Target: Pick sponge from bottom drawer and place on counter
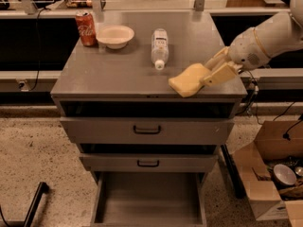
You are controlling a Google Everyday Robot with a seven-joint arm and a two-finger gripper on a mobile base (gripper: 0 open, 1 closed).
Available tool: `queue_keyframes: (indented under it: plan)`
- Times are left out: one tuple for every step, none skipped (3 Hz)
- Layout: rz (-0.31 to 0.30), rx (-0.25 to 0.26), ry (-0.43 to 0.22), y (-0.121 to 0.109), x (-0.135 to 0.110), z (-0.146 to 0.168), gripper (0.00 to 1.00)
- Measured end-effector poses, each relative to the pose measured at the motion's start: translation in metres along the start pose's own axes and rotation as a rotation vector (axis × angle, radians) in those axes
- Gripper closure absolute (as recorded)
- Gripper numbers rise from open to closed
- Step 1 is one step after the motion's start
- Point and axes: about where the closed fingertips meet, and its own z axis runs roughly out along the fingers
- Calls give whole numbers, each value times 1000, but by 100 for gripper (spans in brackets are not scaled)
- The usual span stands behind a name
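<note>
While the hand [207, 73] clamps one end, the sponge [187, 80] juts over the counter [113, 72].

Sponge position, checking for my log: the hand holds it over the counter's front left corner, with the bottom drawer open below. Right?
Not quite. The camera view shows the hand holding the sponge over the counter's front right corner, not the left. The bottom drawer is open below, as you said.
</note>
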Motion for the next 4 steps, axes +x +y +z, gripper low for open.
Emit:
queue_keyframes:
  plan:
    - [147, 65, -79, -44, 7, -1, 98]
    - [302, 156, -114, -69, 17, 2, 76]
    - [413, 231, -121, -81, 30, 7, 53]
    - [423, 231, -126, -83, 28, 12, 22]
